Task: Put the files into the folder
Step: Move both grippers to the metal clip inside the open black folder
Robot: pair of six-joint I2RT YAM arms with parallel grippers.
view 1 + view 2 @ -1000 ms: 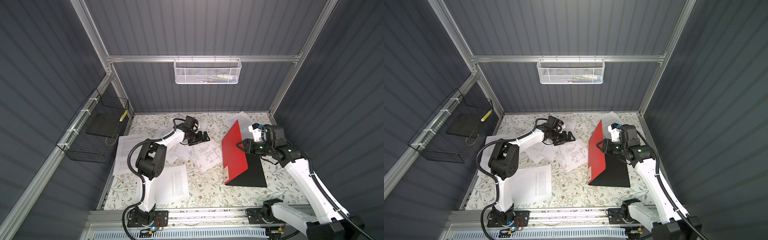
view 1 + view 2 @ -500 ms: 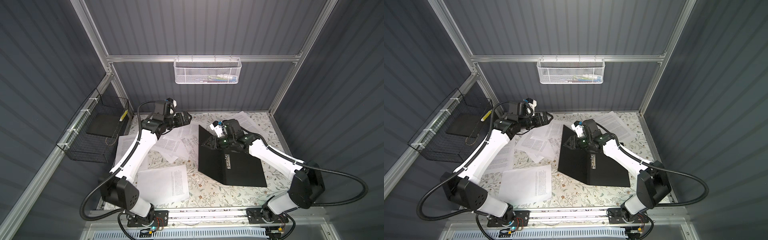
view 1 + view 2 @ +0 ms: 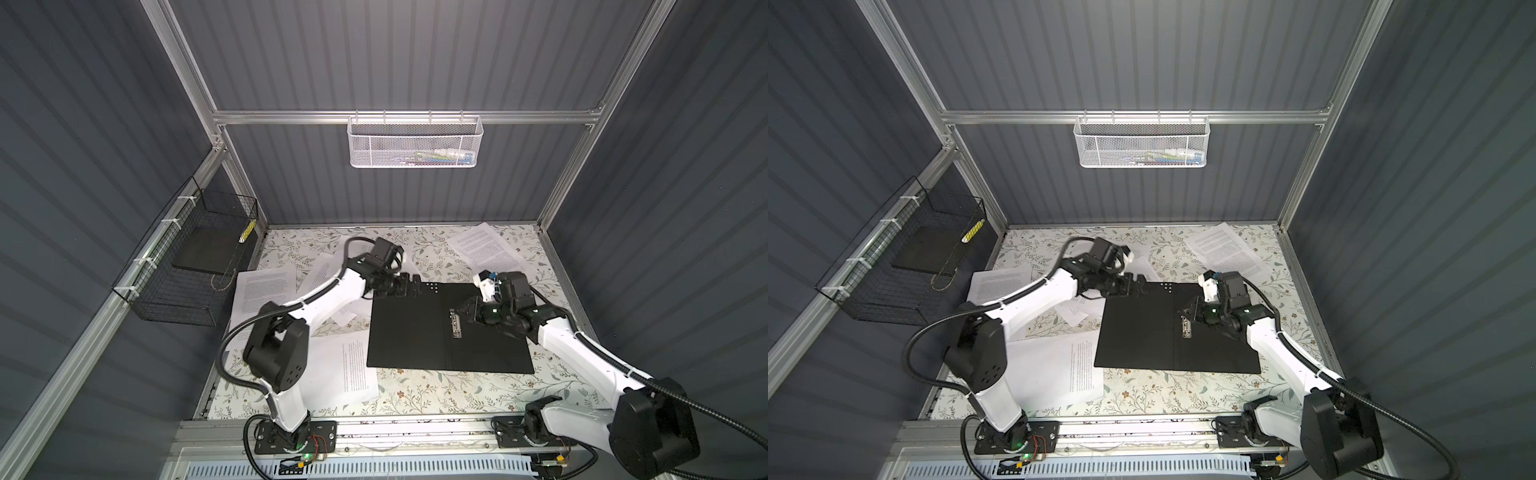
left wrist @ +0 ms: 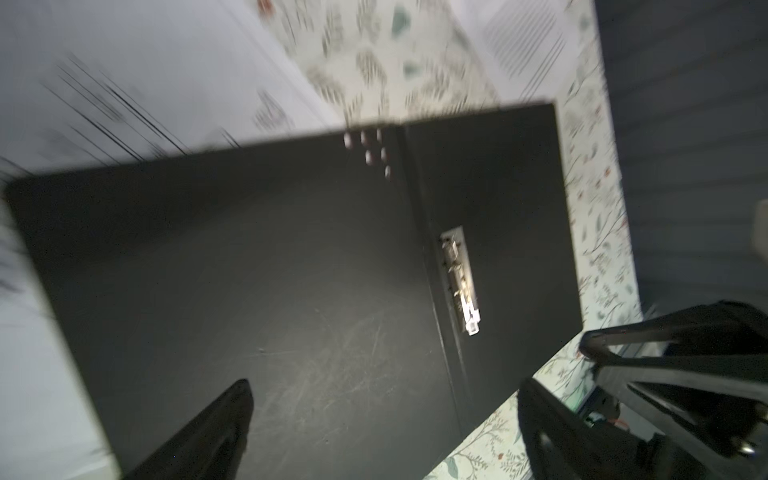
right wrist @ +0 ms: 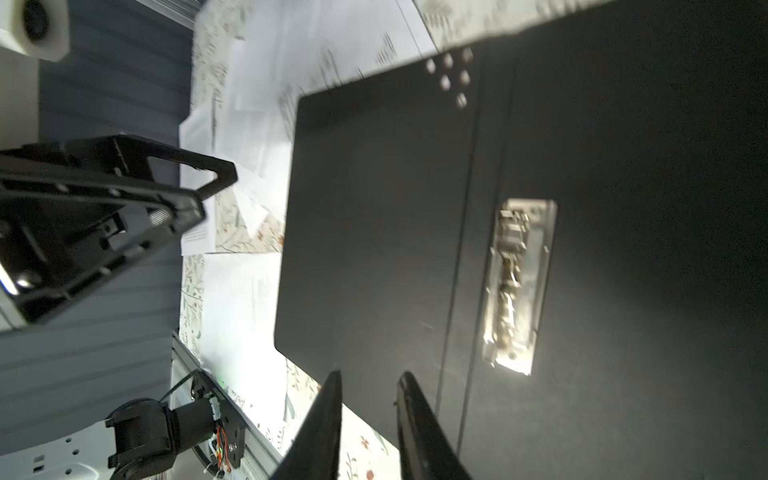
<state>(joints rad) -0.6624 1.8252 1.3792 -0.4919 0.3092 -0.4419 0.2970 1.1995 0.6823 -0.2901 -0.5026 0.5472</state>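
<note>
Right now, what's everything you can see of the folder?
The folder lies fully open and flat on the floral table, black inside up, nothing filed. A metal clip sits just right of the spine crease; six pale dots mark the far edge. Surface looks matte, scuffed. Its left edge overlaps a paper sheet. The left gripper, jaws wide, hangs at its far edge; the right gripper by the clip; contact unclear.
</note>
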